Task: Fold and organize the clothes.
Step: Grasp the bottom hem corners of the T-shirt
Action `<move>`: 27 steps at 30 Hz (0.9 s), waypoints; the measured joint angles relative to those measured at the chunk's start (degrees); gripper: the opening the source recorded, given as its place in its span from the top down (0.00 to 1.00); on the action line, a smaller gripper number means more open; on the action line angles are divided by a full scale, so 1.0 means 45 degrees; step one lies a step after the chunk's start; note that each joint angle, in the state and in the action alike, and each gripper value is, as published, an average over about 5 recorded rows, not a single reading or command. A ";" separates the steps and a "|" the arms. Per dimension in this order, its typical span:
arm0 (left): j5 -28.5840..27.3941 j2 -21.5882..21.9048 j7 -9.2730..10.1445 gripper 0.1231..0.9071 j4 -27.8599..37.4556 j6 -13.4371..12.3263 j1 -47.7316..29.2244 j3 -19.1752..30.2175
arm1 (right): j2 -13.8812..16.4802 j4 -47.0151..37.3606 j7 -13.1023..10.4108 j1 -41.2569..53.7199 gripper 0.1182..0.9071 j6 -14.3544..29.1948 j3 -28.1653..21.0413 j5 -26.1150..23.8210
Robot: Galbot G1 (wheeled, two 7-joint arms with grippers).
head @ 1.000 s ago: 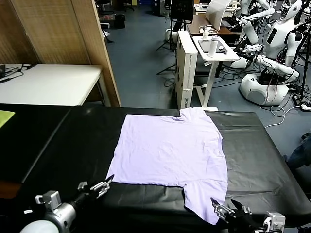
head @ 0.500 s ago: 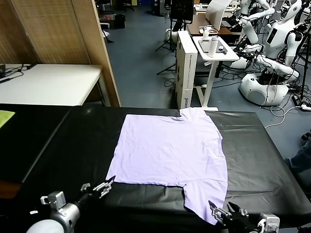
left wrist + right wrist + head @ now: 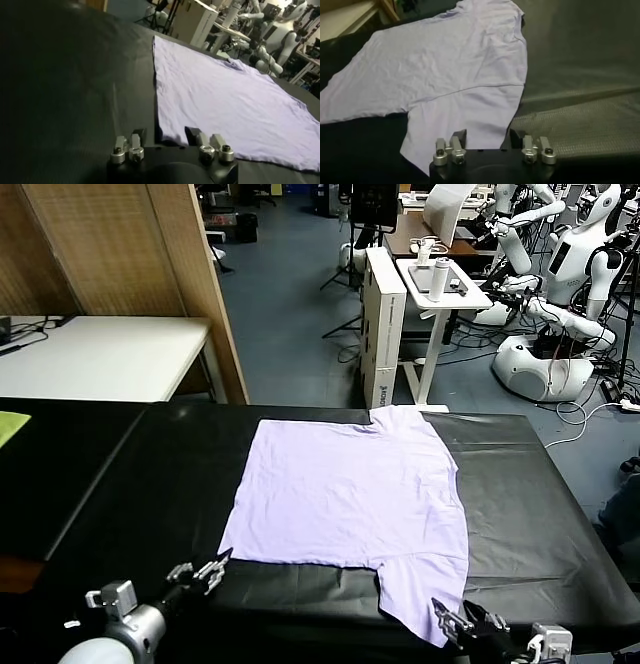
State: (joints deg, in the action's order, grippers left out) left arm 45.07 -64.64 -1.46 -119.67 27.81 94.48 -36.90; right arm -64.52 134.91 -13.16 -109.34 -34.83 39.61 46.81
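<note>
Black cloth covers the table (image 3: 540, 524), with bare room left of the pale lavender short-sleeved T-shirt (image 3: 350, 504), which lies flat at its middle; no print or writing is readable. Left gripper (image 3: 205, 572), fingers spread, sits just off its near-left corner; right gripper (image 3: 462, 622), fingers parted, at the near sleeve's edge

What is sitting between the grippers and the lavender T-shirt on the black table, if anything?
Nothing visible. The left gripper, open, faces the T-shirt at its near left corner across bare black table. The right gripper, also open, is at the near sleeve's edge.
</note>
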 joint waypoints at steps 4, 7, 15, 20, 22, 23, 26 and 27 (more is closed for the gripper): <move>-0.0014 0.0002 -0.0006 0.80 0.0039 -0.0005 -0.0033 0.0034 | 0.0005 -0.0006 0.0010 0.0009 0.79 -0.0001 0.0009 0.0002; -0.0016 0.0013 -0.0012 0.86 0.0061 -0.0012 -0.0058 0.0045 | 0.0008 0.0009 0.0018 -0.0012 0.88 0.0003 0.0018 -0.0001; -0.0034 0.0022 -0.0013 0.89 0.0069 -0.0026 -0.0081 0.0093 | -0.0002 0.0602 -0.0486 -0.0482 0.97 -0.0402 0.0261 -0.0027; -0.0081 0.0017 0.0146 0.90 -0.0280 -0.0025 0.0199 -0.0019 | 0.0006 0.1145 -0.0964 -0.1042 0.97 -0.1002 0.0443 -0.0195; -0.0086 0.0065 0.0289 0.90 -0.0488 -0.0034 0.0447 -0.0094 | 0.0006 0.1293 -0.1028 -0.1202 0.97 -0.1083 0.0496 -0.0254; -0.0092 0.0100 0.0354 0.90 -0.0597 -0.0041 0.0609 -0.0131 | 0.0005 0.1345 -0.1035 -0.1250 0.97 -0.1093 0.0514 -0.0268; -0.0109 0.0213 0.0465 0.90 -0.0941 -0.0078 0.1201 -0.0289 | 0.0014 0.1476 -0.1002 -0.1320 0.97 -0.1050 0.0546 -0.0269; -0.0110 0.0241 0.0479 0.90 -0.1054 -0.0100 0.1416 -0.0355 | 0.0024 0.1514 -0.0955 -0.1315 0.97 -0.0983 0.0565 -0.0258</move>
State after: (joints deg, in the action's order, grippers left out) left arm 44.57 -63.56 0.69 -124.42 27.36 100.86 -38.50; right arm -64.41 141.72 -17.46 -115.26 -39.25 42.15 45.65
